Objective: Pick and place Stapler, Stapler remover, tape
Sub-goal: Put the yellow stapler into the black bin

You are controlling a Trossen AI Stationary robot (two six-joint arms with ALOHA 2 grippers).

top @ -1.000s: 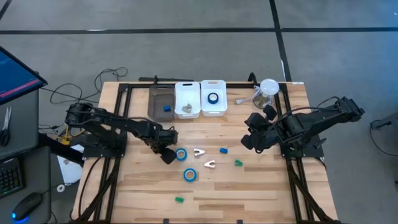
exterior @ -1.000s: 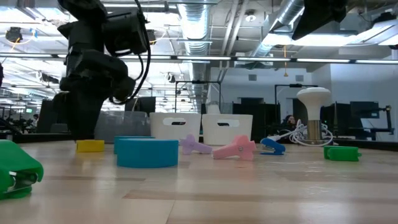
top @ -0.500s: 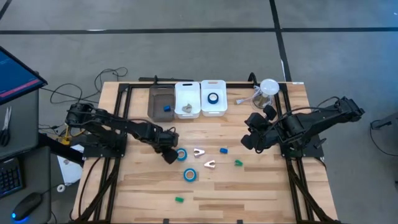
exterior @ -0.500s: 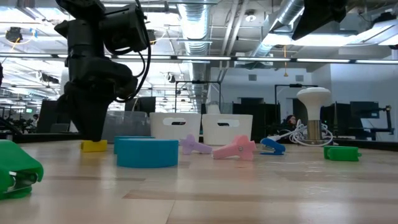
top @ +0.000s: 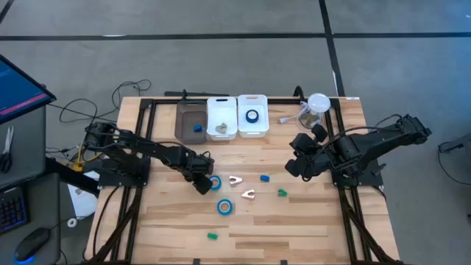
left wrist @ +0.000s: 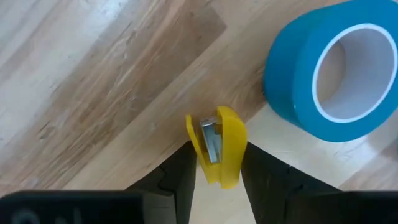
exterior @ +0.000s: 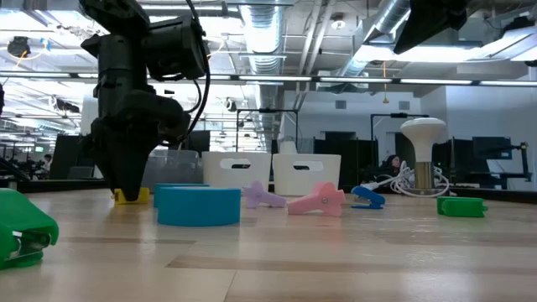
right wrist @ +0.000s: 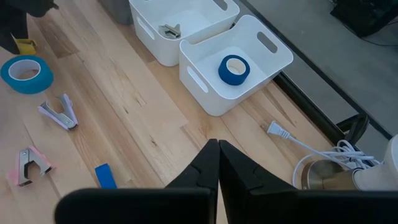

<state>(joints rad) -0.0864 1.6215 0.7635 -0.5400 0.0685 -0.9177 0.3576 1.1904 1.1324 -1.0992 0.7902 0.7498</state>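
— Lower now than a second ago: left pincer [left wrist: 214, 171] has dropped onto the yellow stapler [left wrist: 216, 144] on the desk [top: 294, 221], just beside a tape roll [left wrist: 329, 74].

— Gripping it?

— Fingers straddle it narrowly; contact looks likely, hard to confirm. Right pincer [right wrist: 217, 163] hovers idle, fingers together, holding nothing.

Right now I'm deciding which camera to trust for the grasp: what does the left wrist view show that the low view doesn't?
Only the left wrist view shows the left gripper with its jaws set either side of the yellow stapler, and the stapler's metal insert. Only the low view shows the green stapler, the white bins and the pink stapler remover. Both show the yellow stapler and the blue tape roll beside it.
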